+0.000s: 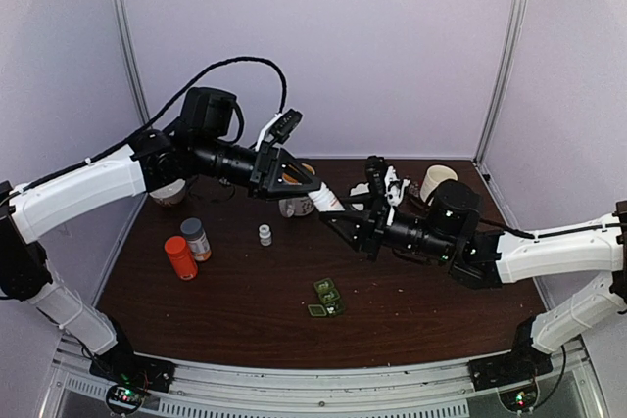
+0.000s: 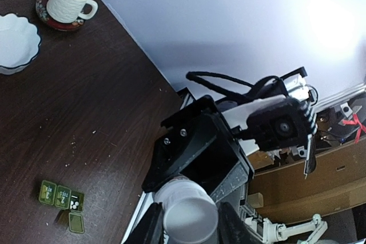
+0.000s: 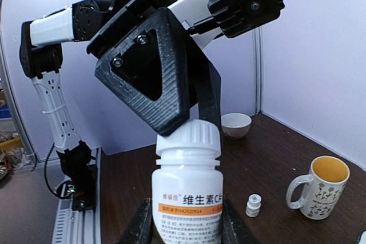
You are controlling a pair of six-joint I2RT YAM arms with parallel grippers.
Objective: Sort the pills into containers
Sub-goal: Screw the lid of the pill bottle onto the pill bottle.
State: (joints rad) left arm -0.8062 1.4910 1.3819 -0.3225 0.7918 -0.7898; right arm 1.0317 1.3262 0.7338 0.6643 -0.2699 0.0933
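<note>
On the near middle of the dark table [image 1: 431,301] lies the green pill box [image 1: 328,297]. One compartment is open with a few white pills [image 2: 74,202] inside, and the others look shut. Sorting appears barely begun, with most of it left to do. Above the table's centre, both arms share one white vitamin bottle [image 3: 189,190], held roughly level in the air with its ribbed cap [image 3: 191,136] on. The right gripper [image 3: 187,224] is partly closed around the bottle's body, fingers touching both sides. The left gripper [image 2: 189,221] is partly closed on the cap, probably to unscrew it. An orange bottle [image 1: 179,256] stands at the left.
</note>
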